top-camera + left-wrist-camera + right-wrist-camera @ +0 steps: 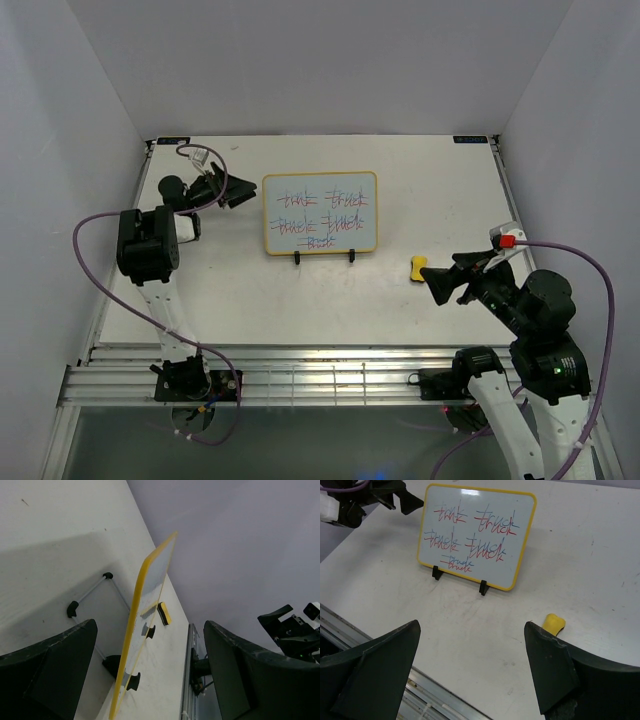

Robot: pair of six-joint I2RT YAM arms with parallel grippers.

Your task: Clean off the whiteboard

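Note:
The whiteboard [320, 212], white with a yellow rim and red and blue scribbles, stands tilted on a thin black wire stand [323, 259] mid-table. It shows edge-on in the left wrist view [145, 625] and face-on in the right wrist view [477, 535]. A small yellow eraser block [418, 268] lies right of the board; it also shows in the right wrist view [553, 624] and the left wrist view [164, 614]. My left gripper [238, 192] is open, just left of the board's left edge. My right gripper [440, 285] is open and empty, just right of the eraser.
The white table [420, 190] ends at a metal rail [330, 375] along the near edge. White walls close in the back and both sides. Purple cables loop from both arms.

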